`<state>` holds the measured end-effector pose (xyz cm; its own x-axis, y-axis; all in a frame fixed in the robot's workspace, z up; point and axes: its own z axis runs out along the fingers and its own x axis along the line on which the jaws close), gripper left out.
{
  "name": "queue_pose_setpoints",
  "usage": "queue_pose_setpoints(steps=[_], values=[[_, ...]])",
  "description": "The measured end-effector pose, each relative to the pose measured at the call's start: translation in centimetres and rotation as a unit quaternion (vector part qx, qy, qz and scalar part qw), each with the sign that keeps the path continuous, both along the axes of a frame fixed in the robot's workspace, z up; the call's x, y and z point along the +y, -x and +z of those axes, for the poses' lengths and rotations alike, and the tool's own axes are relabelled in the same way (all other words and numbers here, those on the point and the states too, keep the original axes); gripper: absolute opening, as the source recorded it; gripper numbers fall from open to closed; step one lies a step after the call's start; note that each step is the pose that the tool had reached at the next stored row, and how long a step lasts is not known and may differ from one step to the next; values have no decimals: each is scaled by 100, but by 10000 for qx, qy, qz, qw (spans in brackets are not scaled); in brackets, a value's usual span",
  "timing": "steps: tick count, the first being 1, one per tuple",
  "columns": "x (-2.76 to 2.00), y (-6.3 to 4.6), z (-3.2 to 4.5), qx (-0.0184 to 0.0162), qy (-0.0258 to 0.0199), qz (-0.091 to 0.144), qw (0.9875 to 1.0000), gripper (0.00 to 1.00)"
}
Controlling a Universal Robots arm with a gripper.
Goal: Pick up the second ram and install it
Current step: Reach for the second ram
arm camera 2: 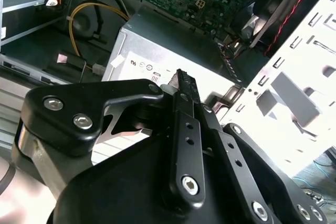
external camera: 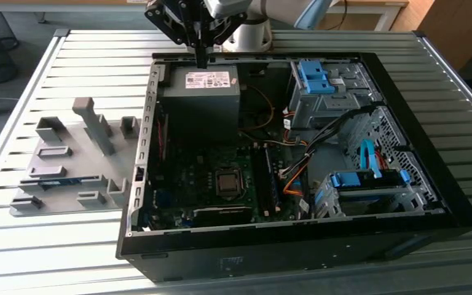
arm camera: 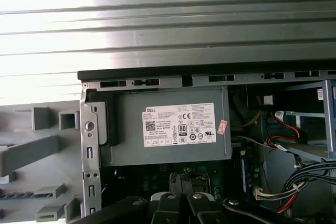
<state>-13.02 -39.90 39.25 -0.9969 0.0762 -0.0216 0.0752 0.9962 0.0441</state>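
**Second ram in its holder, tool closed and empty**

Exterior view: the tool (external camera: 201, 60) hangs above the power supply (external camera: 201, 93). The second ram (external camera: 59, 182) lies crosswise in the grey holder (external camera: 51, 167), well off toward the exterior view's left.

Second wrist view: the fingers are pressed together and hold nothing.

First wrist view: the ram sits edge-on outside the case.

The ram (external camera: 56, 180) is a thin, long, blue-green stick at the middle left of the exterior view. It sits lengthwise in a slot of the grey holder (external camera: 59, 161), running nearly level across the frame, its narrow edge showing.
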Motion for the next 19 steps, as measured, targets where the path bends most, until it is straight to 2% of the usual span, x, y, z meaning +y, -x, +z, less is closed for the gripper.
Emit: queue_pose_setpoints(steps=[19], values=[[1, 168, -4, 0, 0, 0, 10000, 10]])
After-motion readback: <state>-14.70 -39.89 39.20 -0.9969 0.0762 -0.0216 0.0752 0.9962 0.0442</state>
